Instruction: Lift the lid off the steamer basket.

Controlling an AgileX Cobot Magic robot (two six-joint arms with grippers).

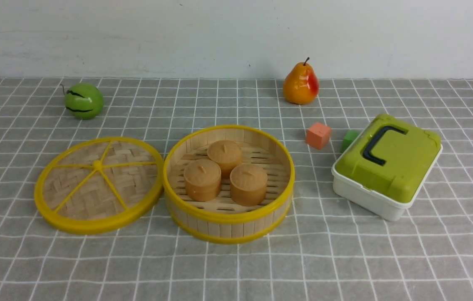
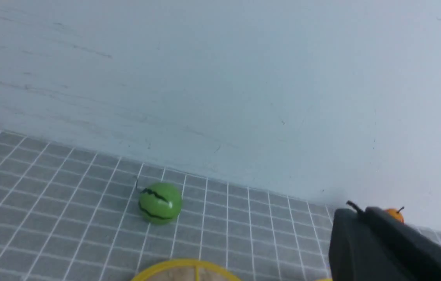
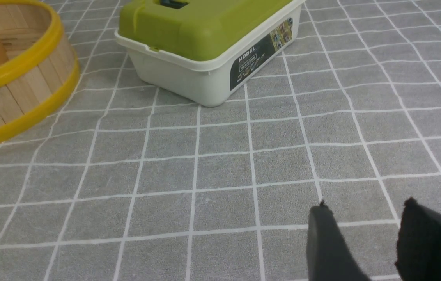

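The lid (image 1: pixel 98 186), a woven tan disc with a yellow rim and spokes, lies on the cloth to the left of the steamer basket (image 1: pixel 228 219), its edge against the basket's wall. The basket stands uncovered with three tan buns (image 1: pixel 224 155) inside. Neither arm shows in the front view. In the left wrist view my left gripper (image 2: pixel 355 211) is shut with nothing between its fingers, raised above the cloth, and the lid's rim (image 2: pixel 185 266) shows below it. My right gripper (image 3: pixel 366 205) is open and empty over bare cloth, apart from the basket (image 3: pixel 21 97).
A green striped ball (image 1: pixel 83 100) sits at the back left and a pear (image 1: pixel 301 83) at the back. An orange cube (image 1: pixel 318 135) and a green cube (image 1: pixel 349 139) lie beside a white box with a green lid (image 1: pixel 387 163) on the right.
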